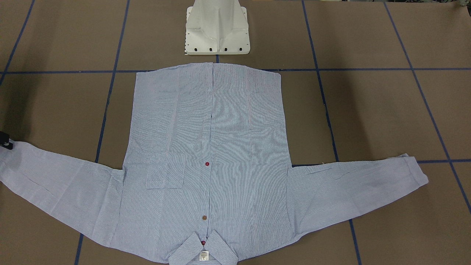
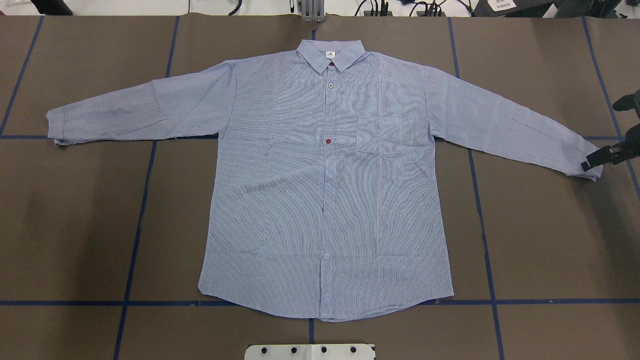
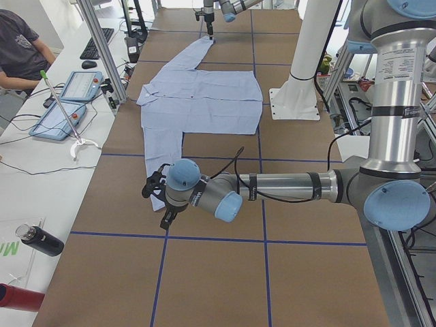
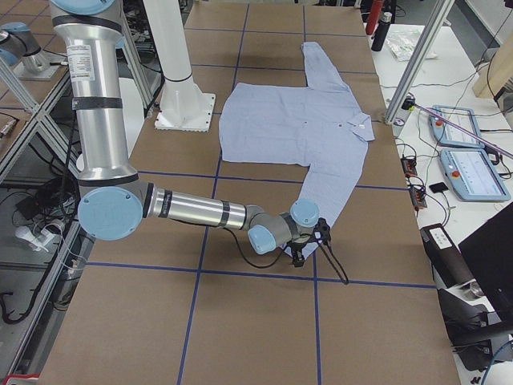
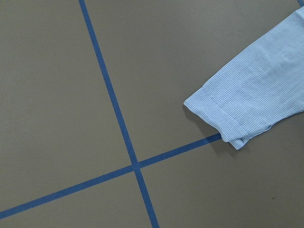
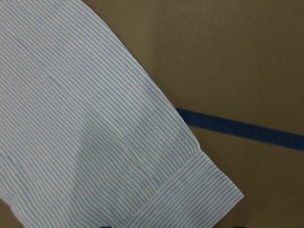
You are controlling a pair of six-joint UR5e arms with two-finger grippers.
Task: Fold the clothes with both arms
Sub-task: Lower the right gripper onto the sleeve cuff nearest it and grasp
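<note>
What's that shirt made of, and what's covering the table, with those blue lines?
The shirt looks like thin woven cotton or a blend: matte, finely striped, softly creased. The table cover seems brown paper or card, dull and flat. The blue lines look like stuck-on tape.

Overhead opposite front view, wrist cameras close over cuffs (image 5: 213, 118)
</note>
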